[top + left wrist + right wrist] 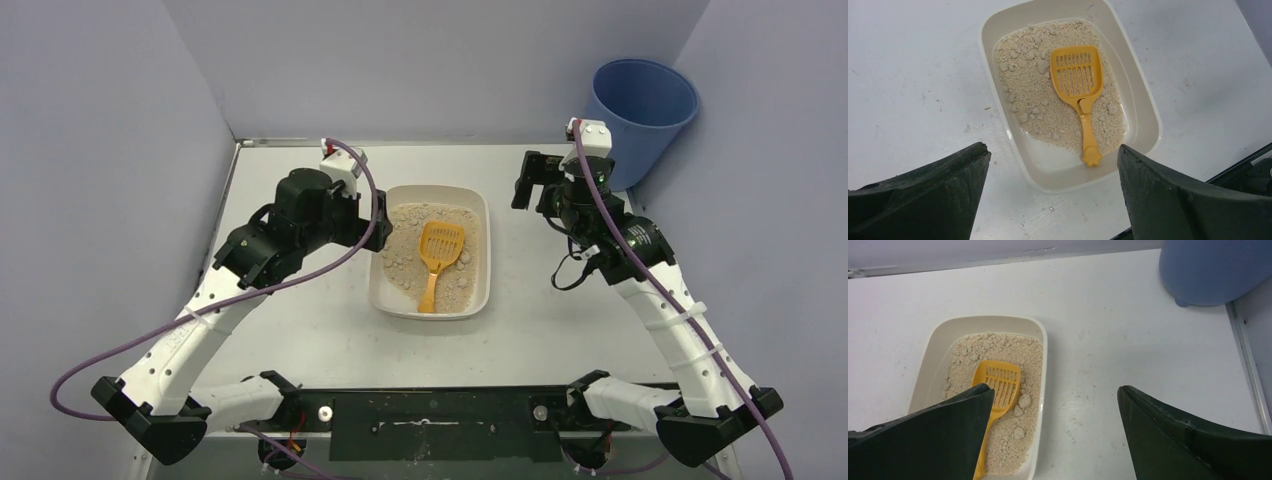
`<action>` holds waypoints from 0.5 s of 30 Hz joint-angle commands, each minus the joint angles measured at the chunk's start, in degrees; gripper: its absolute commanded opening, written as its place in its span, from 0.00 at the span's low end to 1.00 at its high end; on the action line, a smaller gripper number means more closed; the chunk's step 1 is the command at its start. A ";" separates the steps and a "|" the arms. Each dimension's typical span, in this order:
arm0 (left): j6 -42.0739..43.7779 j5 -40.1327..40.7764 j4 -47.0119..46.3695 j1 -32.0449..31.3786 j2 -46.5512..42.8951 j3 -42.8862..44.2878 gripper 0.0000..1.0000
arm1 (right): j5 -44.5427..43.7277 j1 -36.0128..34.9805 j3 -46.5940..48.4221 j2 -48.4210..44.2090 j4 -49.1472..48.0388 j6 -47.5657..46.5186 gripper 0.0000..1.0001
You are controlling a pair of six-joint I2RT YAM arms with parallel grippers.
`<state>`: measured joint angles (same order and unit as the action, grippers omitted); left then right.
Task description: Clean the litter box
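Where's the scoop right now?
The orange scoop lies on the litter inside the litter box, at the centre of the top view, handle pointing toward the near side.

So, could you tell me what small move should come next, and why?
Probably move the right gripper to the handle of the orange scoop. Both grippers stand open and empty, and the scoop lies untouched in the litter box, handle toward the arms.
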<state>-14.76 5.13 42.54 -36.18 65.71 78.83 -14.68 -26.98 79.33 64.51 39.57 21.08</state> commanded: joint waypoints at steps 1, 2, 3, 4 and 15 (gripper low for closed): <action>0.50 1.19 0.38 -0.18 -1.00 1.69 0.97 | -6.08 -0.16 3.80 2.10 -0.50 -3.84 1.00; 0.73 1.54 -0.07 -0.13 -1.71 1.23 0.97 | -7.63 -0.17 4.60 3.26 0.15 -4.37 1.00; 0.78 1.93 -0.29 -0.19 -2.19 0.71 0.97 | -9.99 -0.20 5.30 4.04 0.51 -4.63 1.00; 0.79 2.33 -0.65 -0.19 -2.70 0.19 0.97 | -11.38 -0.19 5.43 4.53 0.21 -5.04 1.00; 0.17 3.50 -0.66 -0.17 -5.14 -2.88 0.97 | -19.59 1.22 0.94 7.40 -14.47 -17.27 1.00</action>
<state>-14.57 7.62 43.09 -36.18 62.00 76.66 -28.77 -26.87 80.77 70.61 34.02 10.48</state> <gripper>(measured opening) 0.973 0.999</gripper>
